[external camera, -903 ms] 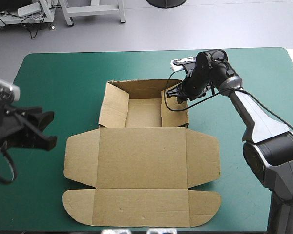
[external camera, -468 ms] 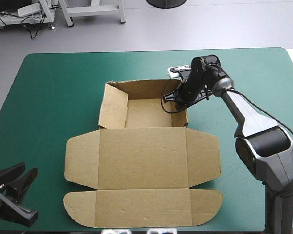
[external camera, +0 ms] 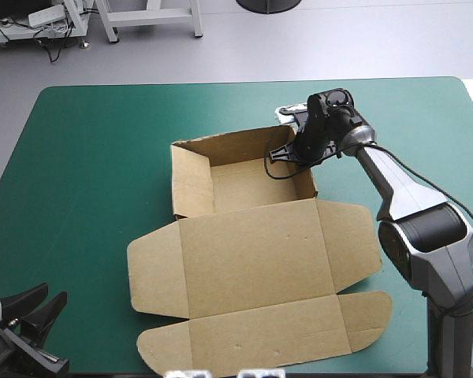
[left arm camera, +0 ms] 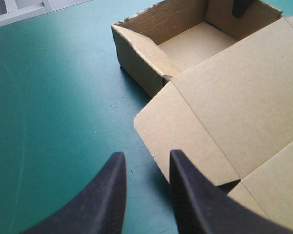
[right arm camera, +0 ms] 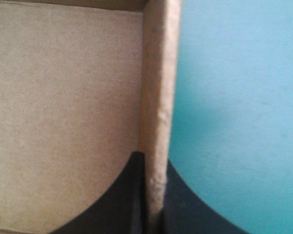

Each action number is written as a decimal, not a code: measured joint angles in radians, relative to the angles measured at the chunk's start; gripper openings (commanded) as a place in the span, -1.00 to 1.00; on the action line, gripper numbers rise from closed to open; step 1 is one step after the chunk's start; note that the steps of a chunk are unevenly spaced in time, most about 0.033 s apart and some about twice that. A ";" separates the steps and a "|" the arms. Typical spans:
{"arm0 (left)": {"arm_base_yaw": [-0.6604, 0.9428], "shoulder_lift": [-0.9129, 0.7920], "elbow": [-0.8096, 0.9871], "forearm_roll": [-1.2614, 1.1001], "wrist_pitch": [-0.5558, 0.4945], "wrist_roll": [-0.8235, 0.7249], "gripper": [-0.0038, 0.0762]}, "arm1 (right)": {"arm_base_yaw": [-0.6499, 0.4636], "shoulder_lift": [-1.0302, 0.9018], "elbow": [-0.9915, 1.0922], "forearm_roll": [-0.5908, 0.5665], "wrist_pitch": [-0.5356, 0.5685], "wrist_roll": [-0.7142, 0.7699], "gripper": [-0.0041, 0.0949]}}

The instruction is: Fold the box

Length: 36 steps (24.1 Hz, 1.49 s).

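ok so the box [external camera: 252, 260] sits around the middle of the table [external camera: 102, 157] in the high view, turned a bit off square to the table's edges. the tray part is in the upper middle of the frame, walls up and open on top. the lid [external camera: 256, 252] lies flat on the teal-green cover and spreads toward the bottom middle, with side flaps out left and right and a long round-ended front flap at the very bottom.

the right gripper [external camera: 290, 152] comes in from the right of the frame to the tray's far right corner and is clamped on the right wall [right arm camera: 158, 73]. in its own wrist view the black fingers [right arm camera: 122, 204] are pinched nearly together with that brown board edge standing between them. the tray floor is on one side and bare cover on the other.

the left gripper [external camera: 33, 327] is way down in the lower left corner of the high view, well apart from the box, holding nothing. it's released, with a strip of cover showing in the gap. ahead of it in the wrist view is the lid's left flap, and farther off the tray's left wall.
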<state>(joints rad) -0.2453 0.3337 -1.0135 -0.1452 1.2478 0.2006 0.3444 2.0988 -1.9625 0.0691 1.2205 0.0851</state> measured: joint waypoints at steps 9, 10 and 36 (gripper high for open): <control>0.000 0.000 0.001 -0.007 0.000 0.000 -0.39 | -0.241 -0.016 0.000 -0.082 0.012 0.015 -0.95; 0.000 0.000 0.001 -0.007 0.000 0.000 -0.39 | -0.281 -0.023 0.000 -0.090 0.014 0.010 -0.95; 0.000 0.000 0.001 -0.008 -0.101 -0.001 -0.39 | -0.962 -0.026 0.001 -0.043 0.016 -0.213 -0.05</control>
<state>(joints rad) -0.2453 0.3337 -1.0127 -0.1532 1.1468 0.1996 -0.6173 2.0725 -1.9616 0.0260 1.2366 -0.1280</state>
